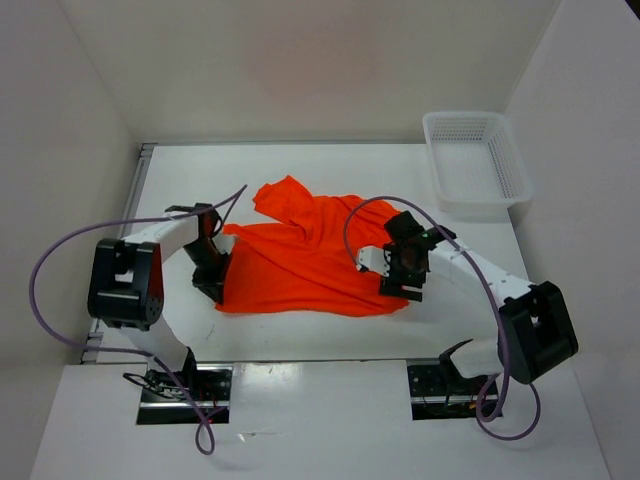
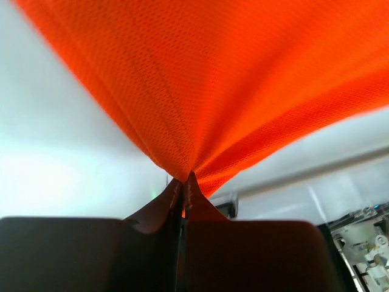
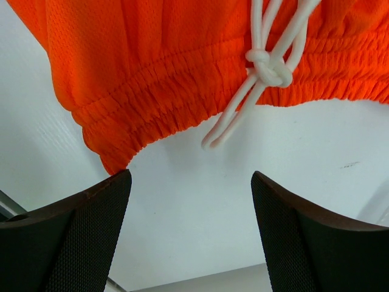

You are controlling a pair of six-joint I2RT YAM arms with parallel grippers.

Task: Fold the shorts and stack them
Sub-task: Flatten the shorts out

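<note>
My left pincer (image 2: 182, 187) is closed tight on a fold of the shorts (image 1: 310, 262). The orange mesh fans up and away from the pinch, drawn taut. My right pincer (image 3: 191, 182) stands wide and holds nothing, with only bare table (image 1: 330, 335) showing between its 2 fingers.

The shorts lie on the table nearer to me than the basket (image 1: 475, 160) and off to its left, well apart from it. They are spread out but rumpled, not yet folded.

The next move turns on this: the elastic waistband (image 3: 182, 91) sits just beyond my open right fingers, close to them but not between them. It runs crosswise to the way those fingers point. The knotted white drawstring (image 3: 267, 67) hangs over its edge toward that pincer.

So the waist end is the end on the basket's side, and my right arm is by far the nearer to it. The leg end is the end away from the basket, and my left has that one. I judge the long axis to run from the basket's side across to the far side from it, between my 2 pincers. 1 leg corner pokes out toward the back wall, left of the basket.

To take the waistband, my right would need to go left. It should clear the drawstring loop so that it grips cloth and not cord.
</note>
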